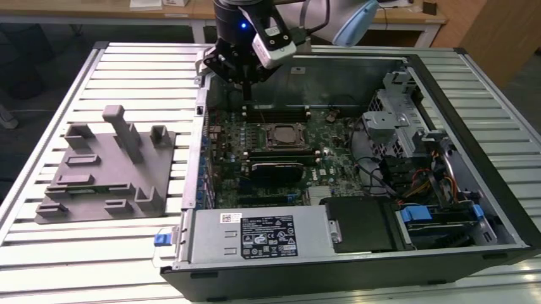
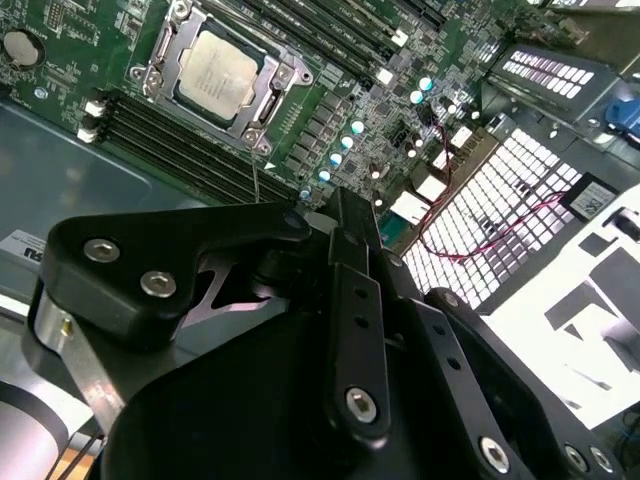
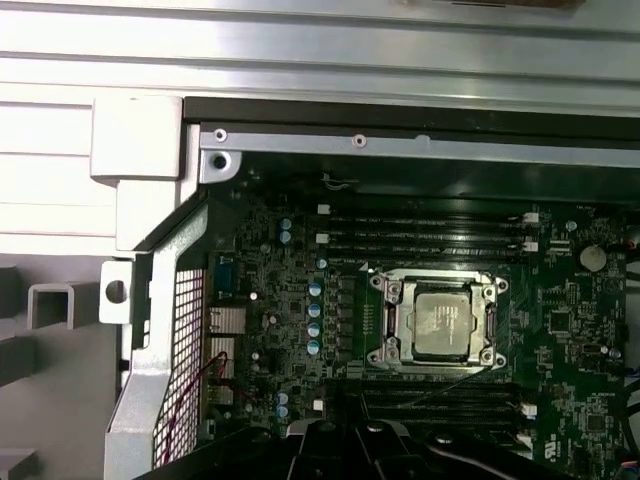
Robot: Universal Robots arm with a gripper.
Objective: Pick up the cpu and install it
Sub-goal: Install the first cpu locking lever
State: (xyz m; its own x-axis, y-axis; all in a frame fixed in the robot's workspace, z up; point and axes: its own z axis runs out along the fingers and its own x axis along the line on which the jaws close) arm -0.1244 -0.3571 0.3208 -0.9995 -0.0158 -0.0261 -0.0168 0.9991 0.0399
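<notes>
The cpu (image 3: 443,327) sits seated in the motherboard socket (image 3: 437,285), its silver top framed by the socket's metal bracket, with memory slots (image 3: 430,232) running along both of its long sides; the second wrist view shows it there too (image 2: 217,71). In the exterior view the socket (image 1: 283,136) lies near the middle of the green motherboard (image 1: 325,166) inside the open computer case (image 1: 498,190). The gripper (image 1: 246,79) hangs over the far end of the case, toward the exterior view's left, above the board and apart from the chip; it is clenched on nothing. The grey plastic tray (image 1: 110,190) with upright posts stands on the slatted metal table (image 1: 76,253), close beside the case at the exterior view's left.
</notes>
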